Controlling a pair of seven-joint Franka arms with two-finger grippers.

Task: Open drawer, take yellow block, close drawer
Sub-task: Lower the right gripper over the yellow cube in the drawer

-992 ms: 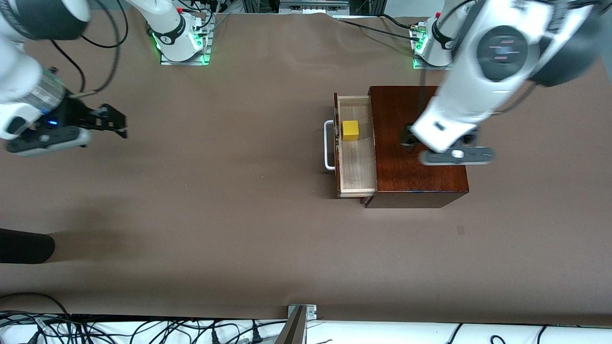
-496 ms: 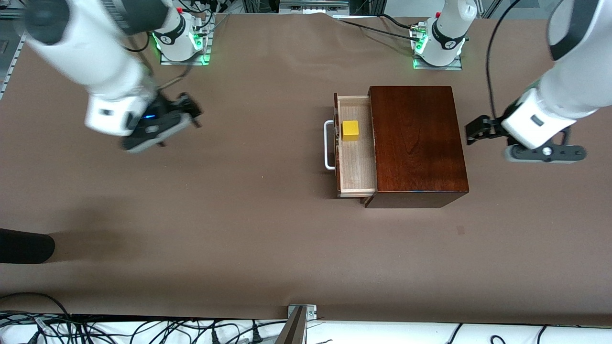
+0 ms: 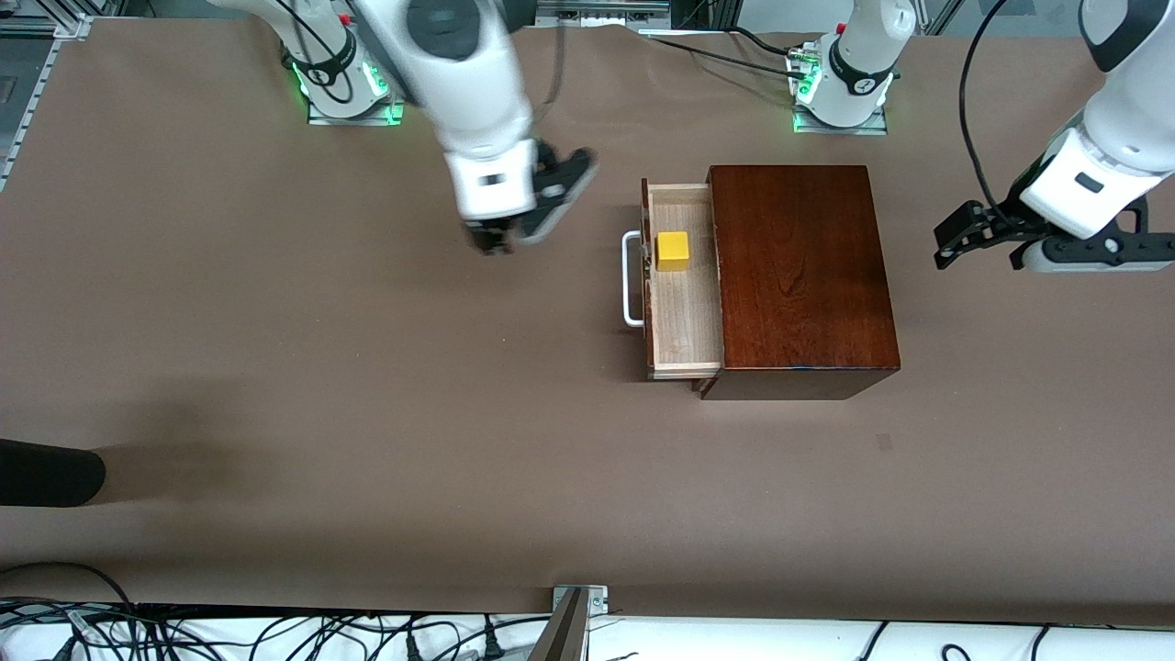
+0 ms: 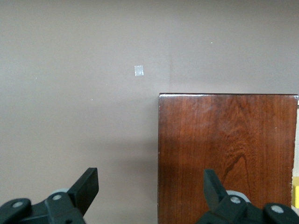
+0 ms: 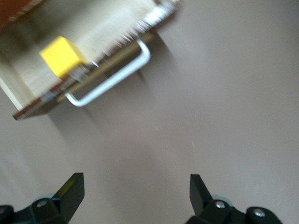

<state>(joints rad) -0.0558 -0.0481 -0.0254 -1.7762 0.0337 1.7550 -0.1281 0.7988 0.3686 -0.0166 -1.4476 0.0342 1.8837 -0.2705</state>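
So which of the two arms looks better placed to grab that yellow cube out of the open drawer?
Probably the right. Its open end effector hangs over the table just in front of the drawer, on the side where the yellow cube sits. The left end effector, also open, is past the box's closed end.

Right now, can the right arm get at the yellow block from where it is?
Probably yes. The drawer is pulled out, the yellow block sits uncovered inside near the handle, and the right tool, open over bare table beside the handle, has nothing between it and the block.
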